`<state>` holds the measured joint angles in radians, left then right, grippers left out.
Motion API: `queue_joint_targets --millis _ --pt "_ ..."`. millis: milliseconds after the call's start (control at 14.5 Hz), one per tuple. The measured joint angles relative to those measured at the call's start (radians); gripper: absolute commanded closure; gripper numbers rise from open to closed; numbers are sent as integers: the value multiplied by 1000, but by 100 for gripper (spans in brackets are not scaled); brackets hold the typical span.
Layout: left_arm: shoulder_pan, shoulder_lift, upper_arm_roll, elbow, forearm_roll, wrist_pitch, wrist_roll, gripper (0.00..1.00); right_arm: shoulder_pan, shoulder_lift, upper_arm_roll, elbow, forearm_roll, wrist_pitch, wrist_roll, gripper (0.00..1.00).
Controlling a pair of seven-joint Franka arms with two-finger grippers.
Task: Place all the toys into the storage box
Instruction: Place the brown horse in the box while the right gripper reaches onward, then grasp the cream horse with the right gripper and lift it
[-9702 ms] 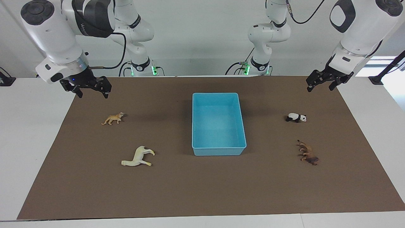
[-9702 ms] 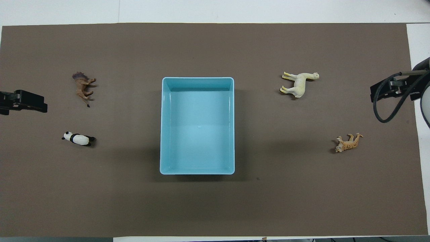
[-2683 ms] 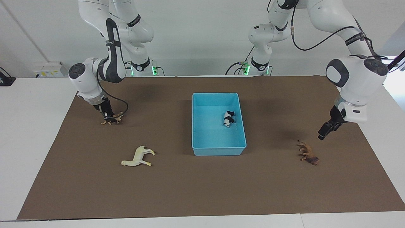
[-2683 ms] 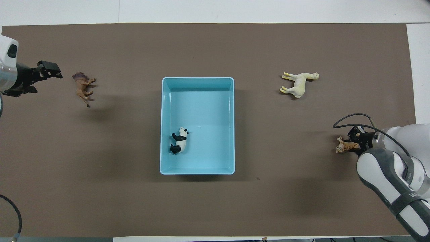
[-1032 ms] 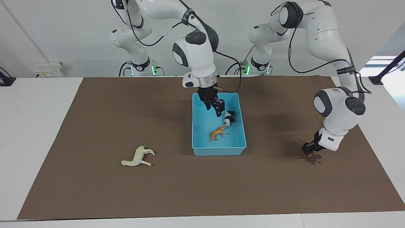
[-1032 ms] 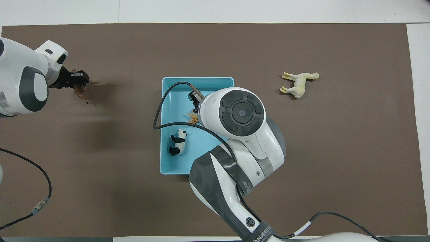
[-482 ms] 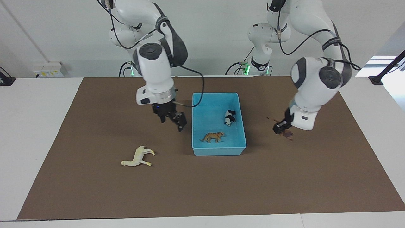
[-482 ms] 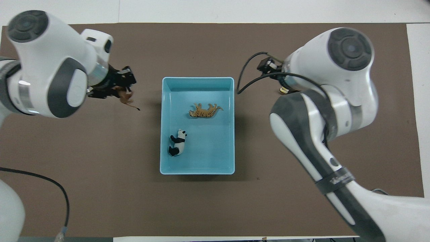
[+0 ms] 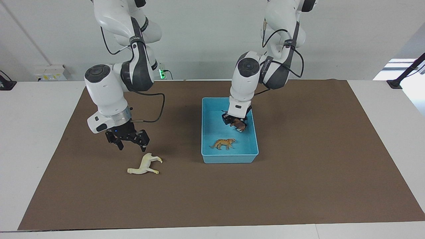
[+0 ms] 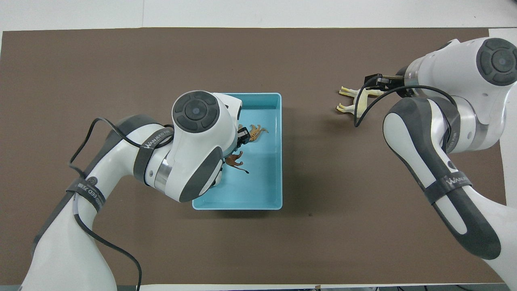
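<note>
The left gripper [image 9: 235, 122] has swung in from the left arm's end of the table and now hangs inside the light blue storage box [image 9: 204, 132], its fingers closed on the dark brown lion [image 9: 238, 124], which was being carried over the mat half a second ago. The orange tiger [image 9: 223, 143] lies on the box floor toward the table's front edge; the panda that lay in the box half a second ago is hidden by the gripper and lion. The right gripper [image 9: 127, 139], fingers spread and holding nothing, has left the box and hovers over the cream-white horse [image 9: 145, 164], which lies on the brown mat [image 9: 212, 199] toward the right arm's end. Once the lion drops, only the horse should remain.
</note>
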<state>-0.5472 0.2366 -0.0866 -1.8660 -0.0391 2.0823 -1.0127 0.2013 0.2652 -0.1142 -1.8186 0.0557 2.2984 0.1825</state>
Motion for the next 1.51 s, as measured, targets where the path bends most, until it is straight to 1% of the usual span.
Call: queue_joint_targets --millis 69,206,344,482,619,688,757,894,963,1032,1101,1170,1239,1307,1514 --pt "-4 -13 0 -32 -1 24 -4 0 1 9 2 -4 0 8 -11 0" --pt "0 -45 13 -50 -1 27 -5 0 3 29 6 -4 0 13 -18 0" --pt "35 -117 28 -49 -1 0 -4 0 5 58 12 -5 0 29 -18 0" --pt "111 -212 35 -45 -1 -62 29 0 5 94 13 -4 0 54 -18 0" --pt "205 -284 41 -18 -1 -171 165 0 3 126 13 -3 1 85 -18 0" --pt "254 -299 43 14 -1 -239 273 0 4 142 13 -3 1 105 -18 0" --pt "300 -301 44 55 -1 -303 380 0 4 156 13 -3 1 119 -18 0" --pt "395 -278 47 153 -1 -423 583 0 2 181 12 -3 3 128 -17 0" --pt "432 -257 49 202 0 -468 673 0 2 190 12 -4 4 128 -12 4" --pt "463 -233 49 247 0 -502 747 0 2 196 11 -6 4 129 -5 16" --pt "490 -209 49 284 1 -536 814 0 2 199 11 -10 4 134 4 41" --pt "507 -194 49 307 1 -562 867 0 2 199 11 -20 4 151 6 70" --pt "517 -185 49 315 1 -574 903 0 1 199 11 -32 4 168 6 94" --pt "519 -181 49 315 1 -580 919 0 1 199 11 -41 5 177 7 100" --pt "519 -180 42 315 0 -591 926 0 -15 186 4 -35 5 157 8 100"
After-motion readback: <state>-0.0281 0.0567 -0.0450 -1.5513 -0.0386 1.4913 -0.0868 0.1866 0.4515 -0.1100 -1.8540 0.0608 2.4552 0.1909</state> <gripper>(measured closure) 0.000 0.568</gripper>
